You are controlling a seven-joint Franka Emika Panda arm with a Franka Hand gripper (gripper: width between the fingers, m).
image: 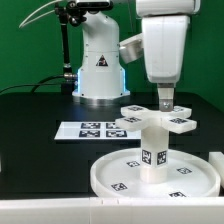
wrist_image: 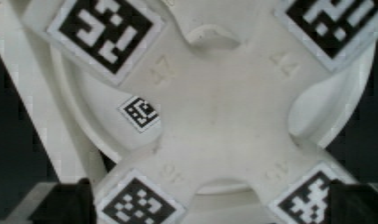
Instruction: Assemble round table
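Observation:
The large rimmed round disc lies flat at the front of the table. The short cylinder leg stands upright in its middle, a tag on its side. On top of the leg sits the cross-shaped base, its tags facing up. My gripper hangs straight down over the base's right arm, dark fingers reaching to its top. In the wrist view the cross-shaped base fills the picture very close up, with tags at its arms. The gripper is open; only dark finger edges show at the frame's corners.
The marker board lies flat on the black table at the exterior view's left of the base. The robot's white pedestal stands at the back. A white edge shows at the exterior view's right border.

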